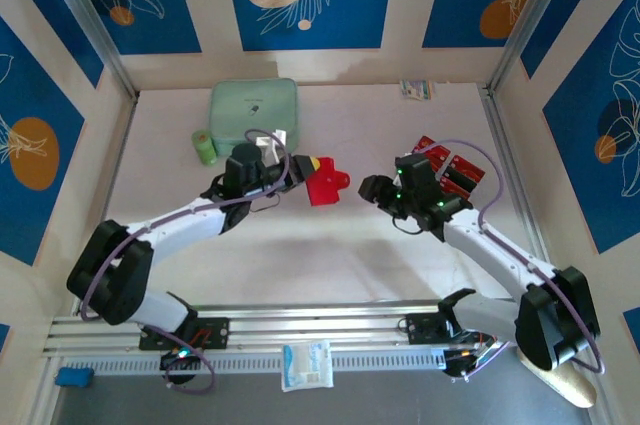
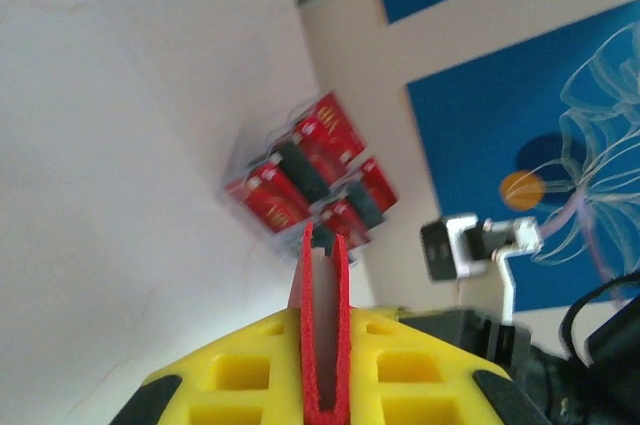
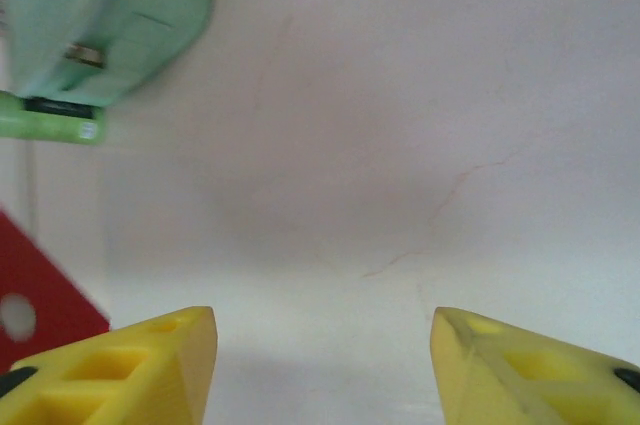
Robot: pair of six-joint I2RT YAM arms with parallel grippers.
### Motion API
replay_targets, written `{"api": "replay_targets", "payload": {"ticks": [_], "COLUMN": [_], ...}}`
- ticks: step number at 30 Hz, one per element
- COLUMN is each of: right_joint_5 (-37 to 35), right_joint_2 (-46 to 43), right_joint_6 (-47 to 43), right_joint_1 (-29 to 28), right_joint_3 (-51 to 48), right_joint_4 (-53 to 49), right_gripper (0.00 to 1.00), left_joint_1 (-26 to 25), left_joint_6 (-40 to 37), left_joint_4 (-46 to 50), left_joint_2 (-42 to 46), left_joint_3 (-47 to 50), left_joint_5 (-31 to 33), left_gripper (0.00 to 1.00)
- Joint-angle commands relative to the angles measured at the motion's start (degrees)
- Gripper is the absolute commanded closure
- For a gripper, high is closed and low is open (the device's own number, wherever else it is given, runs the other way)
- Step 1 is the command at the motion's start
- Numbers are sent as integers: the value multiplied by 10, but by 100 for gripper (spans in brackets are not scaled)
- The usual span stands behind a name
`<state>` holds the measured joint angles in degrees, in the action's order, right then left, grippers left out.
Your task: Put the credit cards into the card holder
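Card holder (image 3: pixel 35 295) cut off by left edge of right wrist view, mint-green case (image 3: pixel 100 15) cropped at its top corner, credit cards (image 2: pixel 310 170) blurred, print unreadable, small pale packet (image 1: pixel 417 90) too small to identify

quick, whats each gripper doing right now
left gripper: closed, holding the small flat red folding wallet
right gripper: open, holding nothing

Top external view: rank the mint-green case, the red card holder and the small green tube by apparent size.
1. mint-green case, clearly the largest
2. red card holder, though it is lifted and so slightly nearer the camera
3. green tube, the smallest
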<state>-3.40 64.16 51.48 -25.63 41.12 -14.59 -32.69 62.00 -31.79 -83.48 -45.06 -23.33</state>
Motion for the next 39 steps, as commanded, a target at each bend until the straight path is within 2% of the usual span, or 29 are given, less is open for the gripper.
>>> {"api": "replay_targets", "payload": {"ticks": [1, 6, 15, 18, 24, 39], "right_joint_5": [81, 113, 136, 143, 171, 222], "right_joint_2": [-28, -25, 58, 83, 97, 109], "right_joint_6": [20, 49, 74, 84, 119, 151], "right_joint_1": [7, 5, 5, 14, 35, 45], "right_joint_3": [-2, 19, 57, 54, 17, -10], "right_joint_4": [34, 85, 162, 194, 269, 332], "right_gripper": [33, 23, 23, 27, 43, 60], "left_joint_1": [19, 21, 21, 22, 21, 16], "left_joint_6": [100, 135, 147, 151, 173, 205], "left_joint_4": [-159, -213, -234, -239, -267, -318], "left_joint_2": [-28, -55, -63, -63, -67, -89], "left_joint_3": [9, 7, 12, 15, 20, 15], "left_joint_5": [-29, -31, -32, -31, -26, -22], "left_gripper": [100, 100, 100, 100, 100, 100]}}
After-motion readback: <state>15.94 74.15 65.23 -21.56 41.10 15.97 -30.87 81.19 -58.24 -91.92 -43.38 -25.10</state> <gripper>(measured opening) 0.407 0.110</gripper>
